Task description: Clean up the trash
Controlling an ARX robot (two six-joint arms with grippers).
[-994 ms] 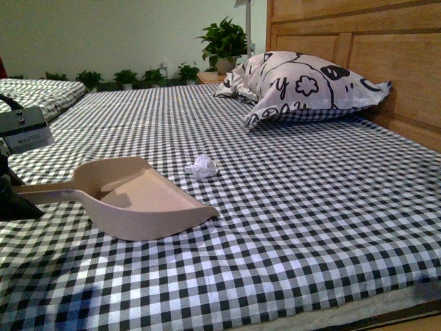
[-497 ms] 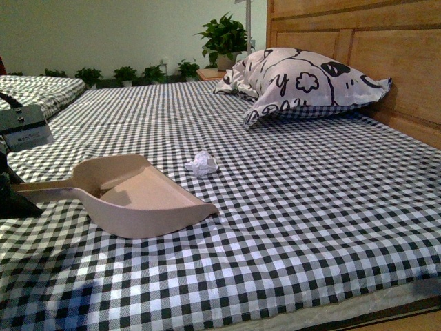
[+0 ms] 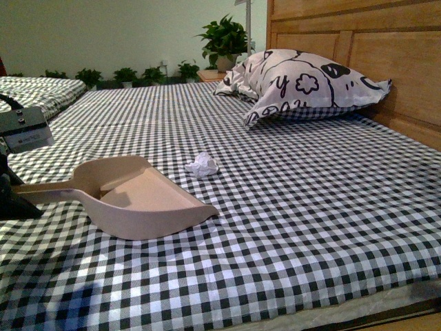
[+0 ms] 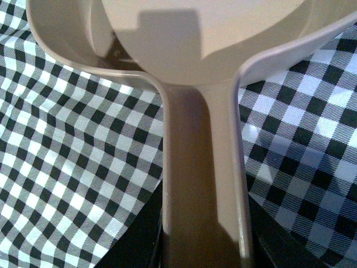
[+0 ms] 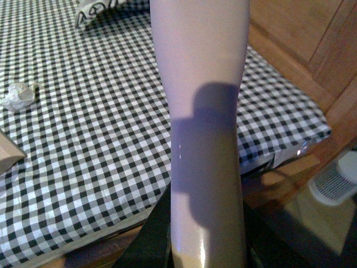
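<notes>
Front view: a beige-pink dustpan rests on a black-and-white checked bedsheet. The trash, a small crumpled ball of white paper, lies on the sheet near the dustpan's far rim, not touching it and not inside it. Left wrist view: the left gripper has its dark jaws closed on the dustpan's handle. Right wrist view: the right gripper clamps a pale handle whose working end is out of sight, and the trash shows a little beyond the dustpan's corner. Both tools appear to be in hand, but the pan is empty. Sweeping the trash in remains to be done.
</notes>
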